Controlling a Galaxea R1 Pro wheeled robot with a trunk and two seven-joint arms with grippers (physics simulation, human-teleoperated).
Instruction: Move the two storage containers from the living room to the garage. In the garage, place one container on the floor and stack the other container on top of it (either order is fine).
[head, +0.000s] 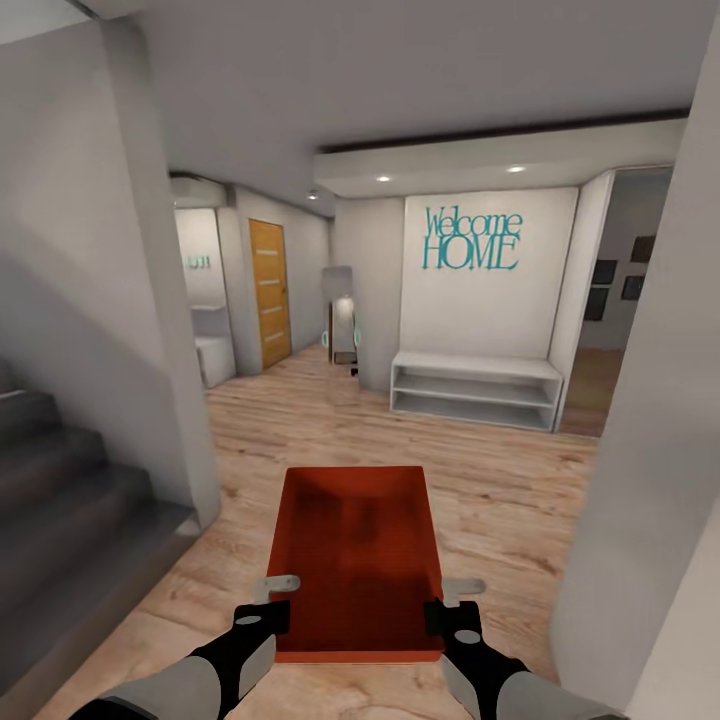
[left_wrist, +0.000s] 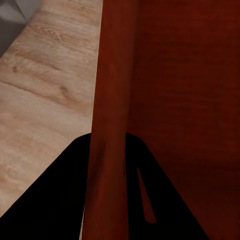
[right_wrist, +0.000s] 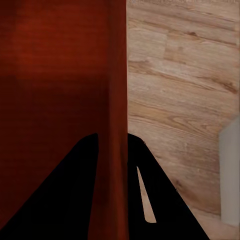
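Observation:
One orange-red storage container (head: 355, 560) hangs in front of me above the light wood plank floor, open side up and empty. My left gripper (head: 268, 617) is shut on its left wall near the close corner, and my right gripper (head: 448, 616) is shut on its right wall opposite. In the left wrist view the thin red wall (left_wrist: 107, 125) runs between the two dark fingers (left_wrist: 60, 200). The right wrist view shows the same: the wall (right_wrist: 117, 110) stands pinched between the black fingers (right_wrist: 165, 200).
I am in a hallway. Grey stairs (head: 70, 500) rise at the left beside a white wall corner (head: 170, 330). A white pillar (head: 650, 450) stands close on the right. Ahead are a white low shelf (head: 475, 390) under a "Welcome HOME" sign (head: 472, 240) and a wooden door (head: 268, 292).

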